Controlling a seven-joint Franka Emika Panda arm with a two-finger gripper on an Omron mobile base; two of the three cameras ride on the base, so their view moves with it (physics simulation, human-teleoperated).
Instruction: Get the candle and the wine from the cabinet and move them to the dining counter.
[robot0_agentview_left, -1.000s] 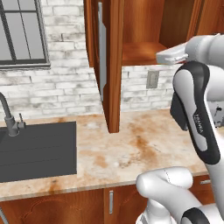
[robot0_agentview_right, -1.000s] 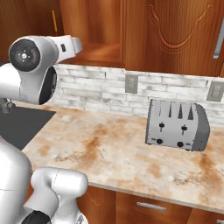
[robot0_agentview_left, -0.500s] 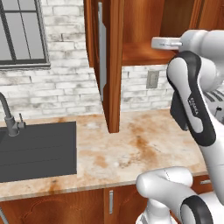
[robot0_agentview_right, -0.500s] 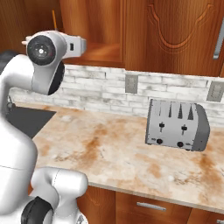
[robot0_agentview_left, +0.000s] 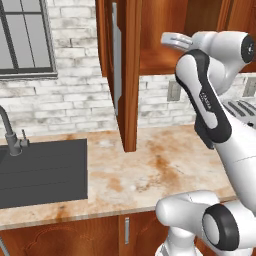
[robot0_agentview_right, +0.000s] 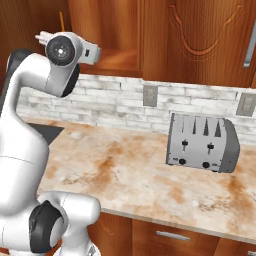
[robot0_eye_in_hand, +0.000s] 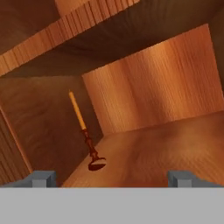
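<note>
The candle (robot0_eye_in_hand: 85, 135), a thin orange taper in a dark red flared holder, stands upright on the shelf of the open cabinet (robot0_eye_in_hand: 166, 144), towards its back left corner in the hand view. My gripper (robot0_eye_in_hand: 112, 178) faces into the cabinet with both fingertips (robot0_eye_in_hand: 43, 177) wide apart and nothing between them; the candle is still some way ahead, left of centre. From the left base view the hand (robot0_agentview_left: 170, 39) sits at the cabinet's shelf level, beside the open door (robot0_agentview_left: 127, 75). The candle's orange tip (robot0_agentview_right: 62, 21) shows above the hand in the right base view. The wine and the dining counter are out of view.
Below the cabinet runs a stained stone counter (robot0_agentview_left: 165, 170) with a black sink (robot0_agentview_left: 42, 170) and faucet (robot0_agentview_left: 11, 135) on the left. A silver toaster (robot0_agentview_right: 202, 142) stands at the right against the brick wall. A closed cabinet door (robot0_agentview_right: 200, 40) hangs above it.
The arm has lifted and swung the hand up and left, to the open cabinet's shelf. The gripper has stayed open.
</note>
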